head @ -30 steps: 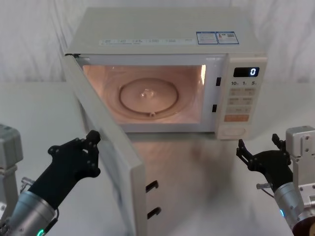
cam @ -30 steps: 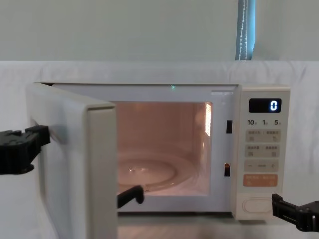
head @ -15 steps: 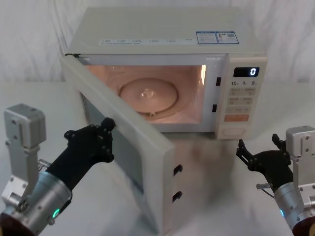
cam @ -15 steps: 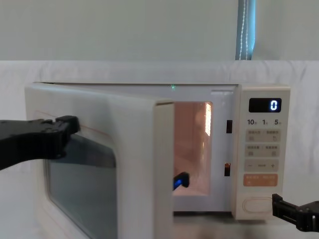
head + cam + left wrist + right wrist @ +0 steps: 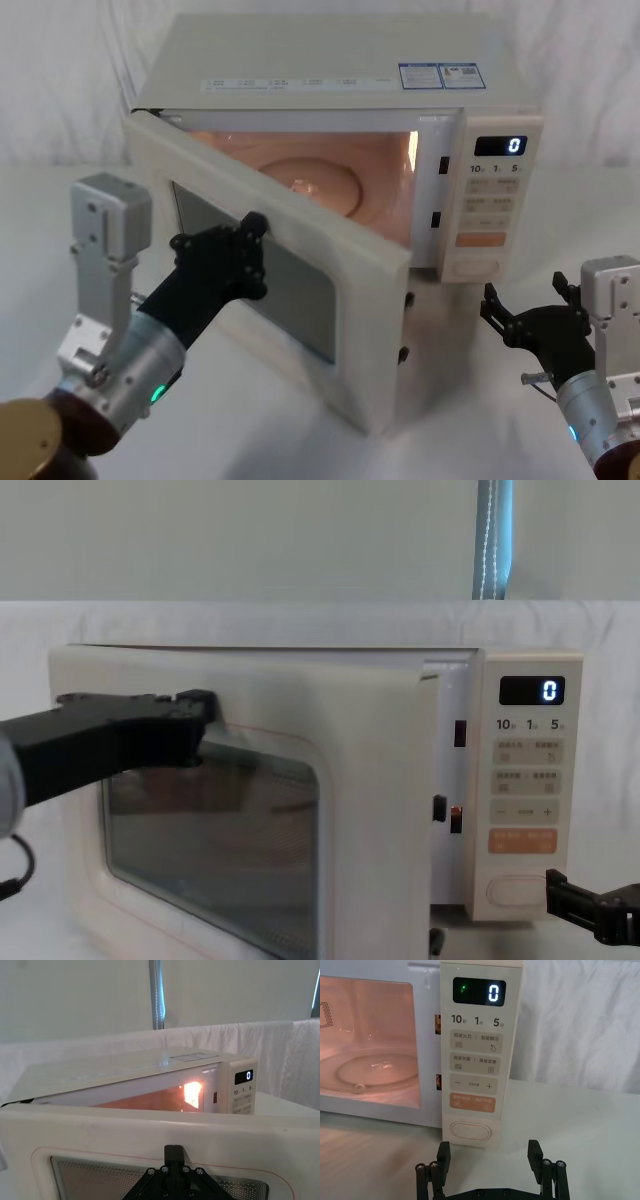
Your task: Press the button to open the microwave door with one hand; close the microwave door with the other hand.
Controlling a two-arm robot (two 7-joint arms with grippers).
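We see the microwave (image 5: 340, 70) standing at the far edge of the table (image 5: 60, 240), its cavity lit orange and its display showing a blue 0. The microwave door (image 5: 300, 310) is partly open, hinged at the left and angled out toward the table's near edge, with its free edge pointing to the front and a gap left between it and the keypad strip.

Our left tool (image 5: 245, 255) is pressed against the outer face of the door, at the upper part of the dark window; in the left wrist view its black tip (image 5: 173, 1152) touches the door just above the mesh glass. Its fingers are together.

Our right tool (image 5: 490, 1157) hangs near the table's right front, just in front of the keypad and apart from it, its fingers (image 5: 443, 1152) spread wide and holding nothing. The button (image 5: 470, 1131) sits at the bottom of the keypad strip, directly facing that tool, below the orange key (image 5: 472, 1103)
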